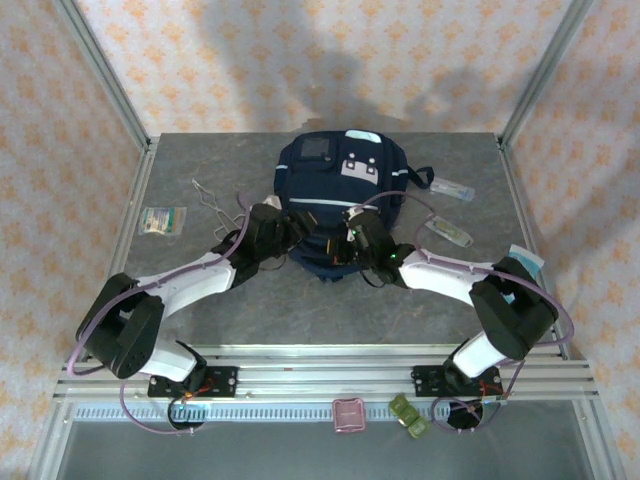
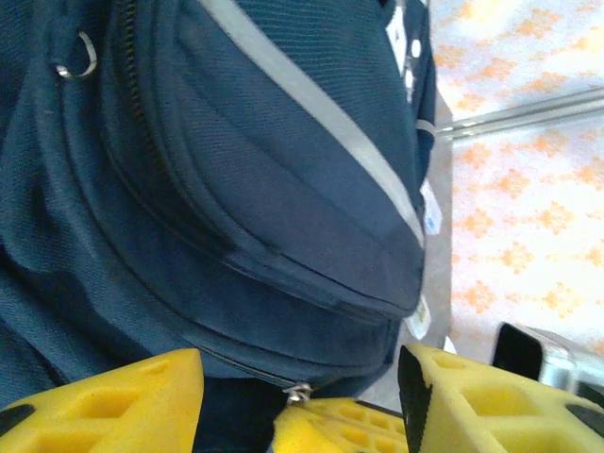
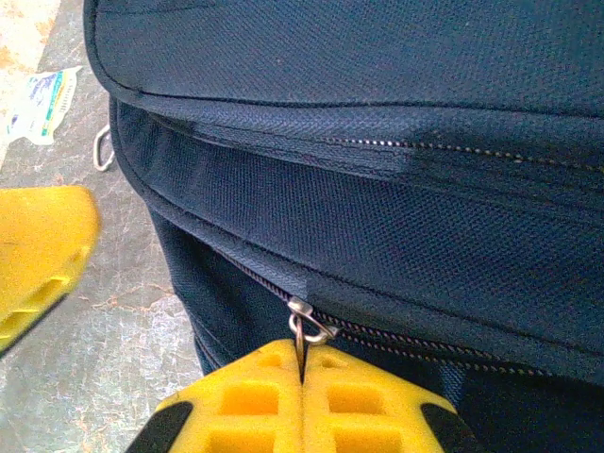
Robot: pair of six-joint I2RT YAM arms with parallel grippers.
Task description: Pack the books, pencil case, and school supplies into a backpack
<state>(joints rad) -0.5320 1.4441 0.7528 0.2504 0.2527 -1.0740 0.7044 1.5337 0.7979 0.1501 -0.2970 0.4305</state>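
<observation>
The navy backpack (image 1: 335,175) with grey stripes lies at the back centre of the table. My right gripper (image 1: 352,232) is at its near edge, shut on the metal zipper pull (image 3: 304,326) of the main zipper. In the right wrist view the right gripper (image 3: 302,363) pinches the ring tight. My left gripper (image 1: 298,232) stands open beside it on the left. In the left wrist view the open left gripper (image 2: 302,363) straddles the same zipper pull (image 2: 299,392). Clear school supplies packets (image 1: 452,186) (image 1: 448,232) lie to the right of the backpack. The pink pencil case (image 1: 348,413) rests on the near rail. The books are out of view.
A greenish-white flat packet (image 1: 162,220) and a bent wire piece (image 1: 208,196) lie at the left of the table. A white-and-blue packet (image 1: 526,260) sits at the right edge. A small green item (image 1: 408,415) lies on the near rail beside the pencil case.
</observation>
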